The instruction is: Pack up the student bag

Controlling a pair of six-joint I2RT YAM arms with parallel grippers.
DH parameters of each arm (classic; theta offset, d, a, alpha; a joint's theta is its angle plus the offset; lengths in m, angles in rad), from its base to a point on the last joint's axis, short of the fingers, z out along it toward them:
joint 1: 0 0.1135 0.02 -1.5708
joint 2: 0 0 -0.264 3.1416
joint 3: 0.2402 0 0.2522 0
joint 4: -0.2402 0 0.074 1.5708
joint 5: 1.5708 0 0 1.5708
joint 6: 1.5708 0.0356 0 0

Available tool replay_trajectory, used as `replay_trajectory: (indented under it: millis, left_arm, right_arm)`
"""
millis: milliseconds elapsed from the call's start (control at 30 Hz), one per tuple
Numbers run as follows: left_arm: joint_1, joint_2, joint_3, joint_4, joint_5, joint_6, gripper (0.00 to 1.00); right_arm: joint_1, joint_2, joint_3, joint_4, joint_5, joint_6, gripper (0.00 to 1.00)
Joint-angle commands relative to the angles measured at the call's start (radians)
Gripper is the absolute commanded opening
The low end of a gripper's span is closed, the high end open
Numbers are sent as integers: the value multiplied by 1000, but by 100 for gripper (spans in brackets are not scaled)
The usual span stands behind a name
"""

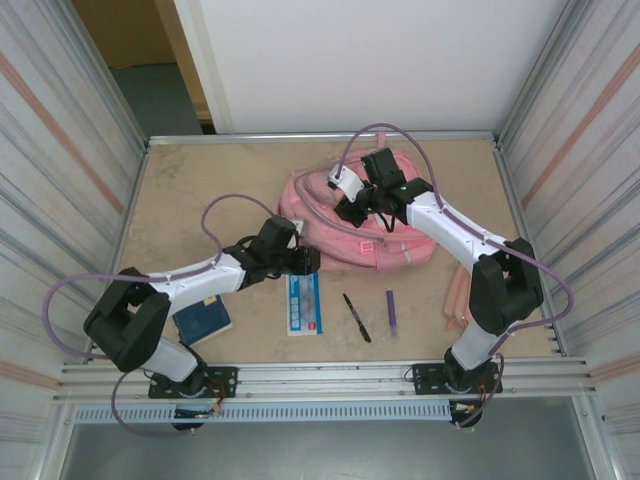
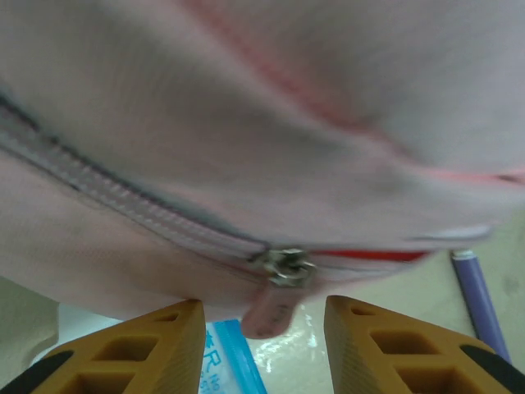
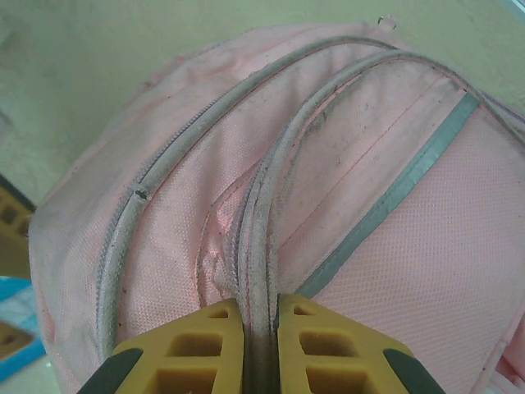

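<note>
Pink fabric of the student bag (image 1: pixel 345 235) is lying on the table (image 1: pixel 200 200), toward its far side. The right gripper (image 3: pixel 256 310) is pinching a raised zipper seam (image 3: pixel 258 230) on the bag, fingers nearly touching. The left gripper (image 2: pixel 264 316) is holding its fingers partly open at the bag's near edge, a zipper pull (image 2: pixel 283 267) hanging between them untouched.

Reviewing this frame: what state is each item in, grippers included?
Backpack: lying on the table, seam pinched.
Zipper pull: hanging free, ungripped.
Left gripper: open.
Right gripper: shut on the backpack's seam.
Notebook: closed, outside the bag.
Black pen: loose, unpacked.
Purple pen: loose, unpacked.
Packet: flat, unpacked.
</note>
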Motion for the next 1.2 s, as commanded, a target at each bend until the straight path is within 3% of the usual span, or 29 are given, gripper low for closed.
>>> replay_trajectory:
  millis: [0, 233, 367, 767, 933, 1167]
  left_arm:
    - [-2, 25, 48, -19, -65, -24, 42]
    - [-2, 87, 67, 39, 6, 6, 37]
    - [-1, 84, 83, 38, -13, 41, 32]
    - [43, -28, 22, 51, 29, 105, 10]
    - [100, -94, -59, 51, 40, 97, 5]
    - [279, -147, -153, 79, 131, 78, 0]
  right_arm:
    - [1, -12, 50, 32, -101, 75, 0]
    - [3, -14, 38, 56, -152, 106, 0]
    - [2, -13, 45, 23, -151, 99, 0]
    - [-1, -16, 10, -38, -16, 1, 0]
    - [-4, -21, -5, -61, 18, -89, 0]
    - [-8, -28, -11, -130, 5, -209, 0]
